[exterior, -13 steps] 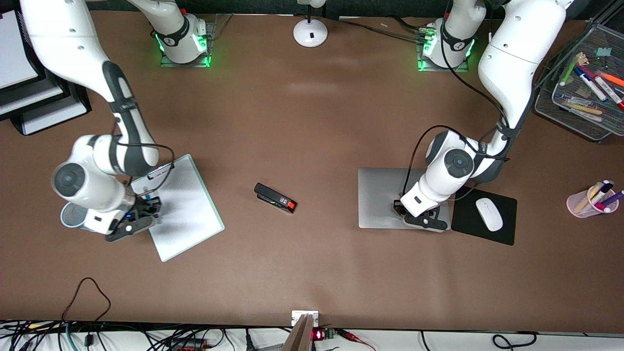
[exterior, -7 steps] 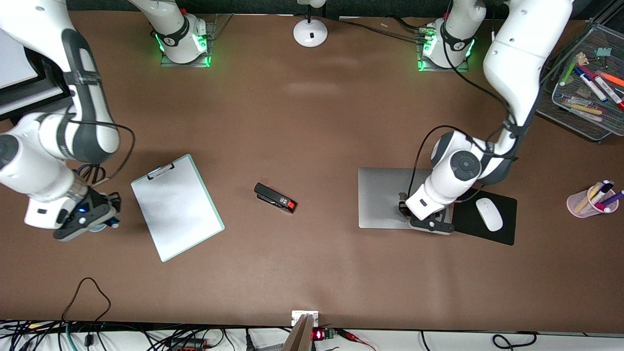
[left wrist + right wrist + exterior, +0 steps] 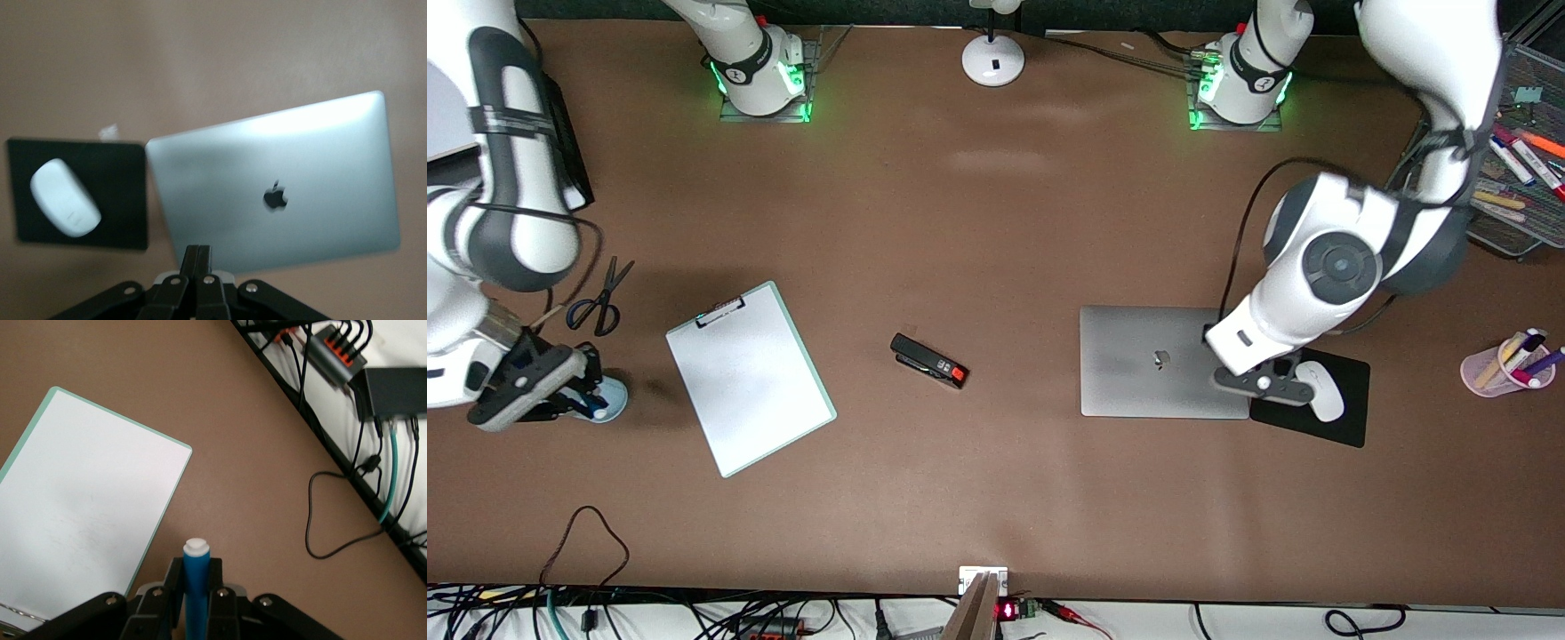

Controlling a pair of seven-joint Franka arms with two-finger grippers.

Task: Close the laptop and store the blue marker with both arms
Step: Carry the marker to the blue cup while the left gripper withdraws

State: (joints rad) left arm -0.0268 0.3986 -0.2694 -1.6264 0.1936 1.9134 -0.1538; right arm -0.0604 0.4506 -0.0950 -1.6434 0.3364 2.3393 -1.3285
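Observation:
The silver-grey laptop [image 3: 1138, 360] lies closed on the table, its apple logo up; it also shows in the left wrist view [image 3: 275, 167]. My left gripper [image 3: 1263, 384] is shut and empty, up in the air over the laptop's edge beside the black mouse pad [image 3: 1347, 422]; its fingers [image 3: 198, 257] are pressed together. My right gripper [image 3: 583, 396] is shut on the blue marker [image 3: 196, 577], white end pointing out, over a light-blue cup [image 3: 612, 400] at the right arm's end of the table.
A white clipboard [image 3: 749, 378] lies beside the cup, with scissors [image 3: 600, 298] farther from the camera. A black stapler [image 3: 929, 360] lies mid-table. A white mouse [image 3: 1320, 391] rests on the pad. A pink pen cup [image 3: 1498, 369] and a mesh tray [image 3: 1507, 200] stand at the left arm's end.
My right gripper carried the blue marker off the clipboard's edge toward the right arm's end, over the cup. My left gripper rose off the laptop lid and moved toward the mouse pad.

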